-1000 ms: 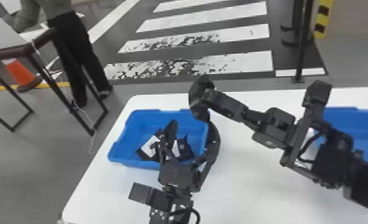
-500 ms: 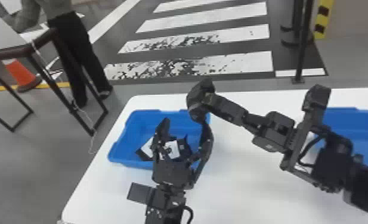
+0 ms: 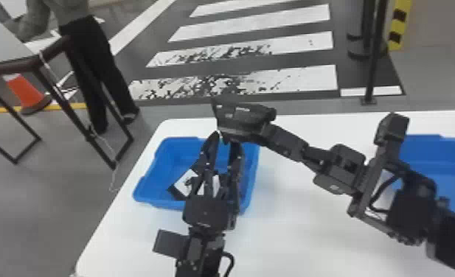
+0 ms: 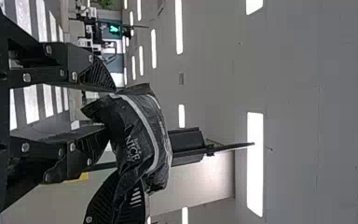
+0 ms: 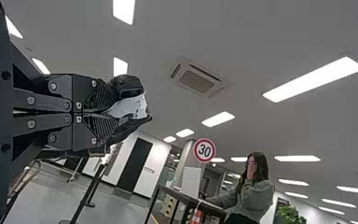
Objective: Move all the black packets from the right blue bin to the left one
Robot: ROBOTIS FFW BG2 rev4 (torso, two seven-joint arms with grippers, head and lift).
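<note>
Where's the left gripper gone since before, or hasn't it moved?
Yes, in the head view the left gripper has risen slightly and closed further, its right finger drawing in from the right wall of the left bin.

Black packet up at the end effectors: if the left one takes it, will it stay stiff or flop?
The black packet will probably give and fold rather than stay stiff: its skin is creased, and it bulges around the right end effector. It looks plump, so its contents may shift when squeezed. The faint sheen on its wrapper suggests it could slide in a shallow pinch.
</note>
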